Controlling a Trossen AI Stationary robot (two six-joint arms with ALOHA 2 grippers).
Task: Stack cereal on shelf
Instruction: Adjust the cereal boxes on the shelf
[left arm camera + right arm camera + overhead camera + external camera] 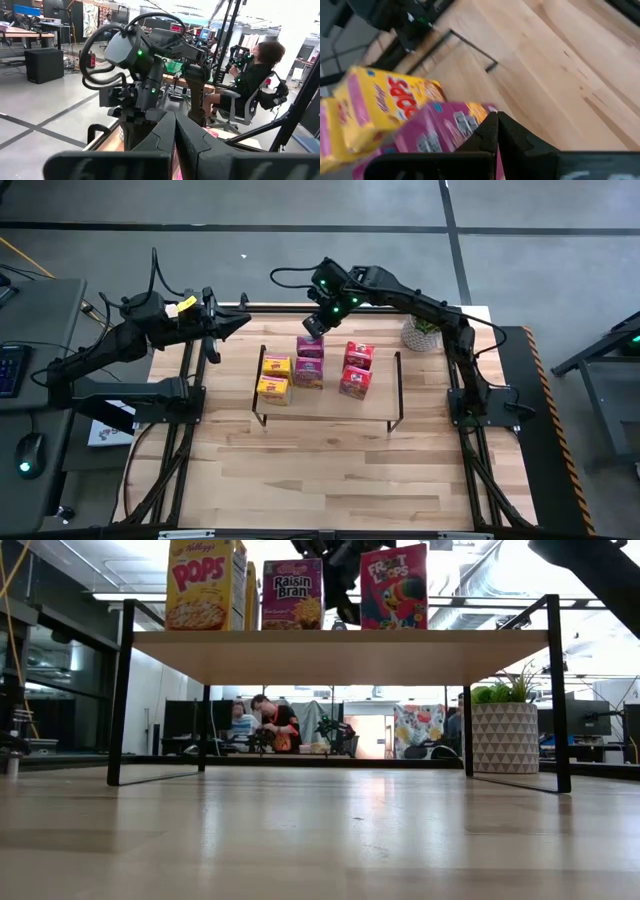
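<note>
hovering over low light-wood shelf on black wire legs (330, 402), right gripper (314, 323) fingers pressed together, empty, above rear magenta cardboard cereal box (310, 347). six boxes on shelf; stacking looks done, next likely retreat. left gripper (240, 323) shut, waiting beside shelf.

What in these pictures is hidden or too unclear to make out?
- Low view: the cereal boxes at the back of the shelf are hidden by the front ones.
- High view: box lettering is too small to read.
- Right wrist view: the right gripper covers part of the pink box; print is blurred.
- Left wrist view: the left gripper and the right arm block the shelf.
</note>
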